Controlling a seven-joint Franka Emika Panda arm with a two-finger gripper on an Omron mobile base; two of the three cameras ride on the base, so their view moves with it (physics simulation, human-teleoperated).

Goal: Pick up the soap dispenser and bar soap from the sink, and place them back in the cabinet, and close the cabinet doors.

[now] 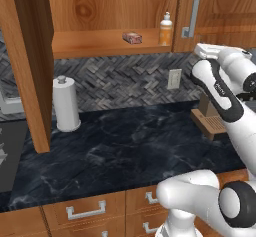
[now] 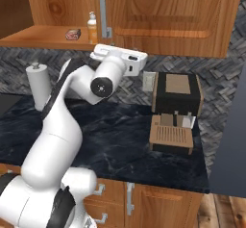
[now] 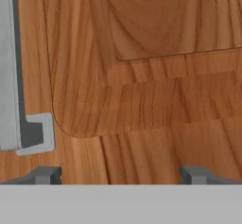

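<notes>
**Soaps shelved, doors left to close**

Pincer [image 3: 121, 176] sits right up against the right cabinet door [image 3: 142, 76], tips spread wide, nothing between them. Door's silver bar handle [image 3: 12, 67] runs just off to one side of the tips in the hand view.

Status, my read:
- soap dispenser [image 1: 166, 29] stands upright on the cabinet shelf [image 1: 95, 45], right end, near the right door's edge.
- bar soap [image 1: 132, 38] lies on the same shelf, just left of the dispenser, apart from it.
- So both picks and places look done. What's left is the doors.
- Left cabinet door [image 1: 31, 66] is swung out wide, edge-on to the left base camera, and hangs over the worktop [image 1: 125, 146].
- Right door looks closed or nearly so; can't tell exactly from these angles.

Room to move:
- Paper-towel roll [image 1: 66, 104] stands on the worktop just beside the left door's lower edge; could be tight on the swing.
- Black appliance with a wooden tray [image 2: 175, 111] sits below the right door, under the arm's elbow path.
- Middle of the worktop is bare.
</notes>
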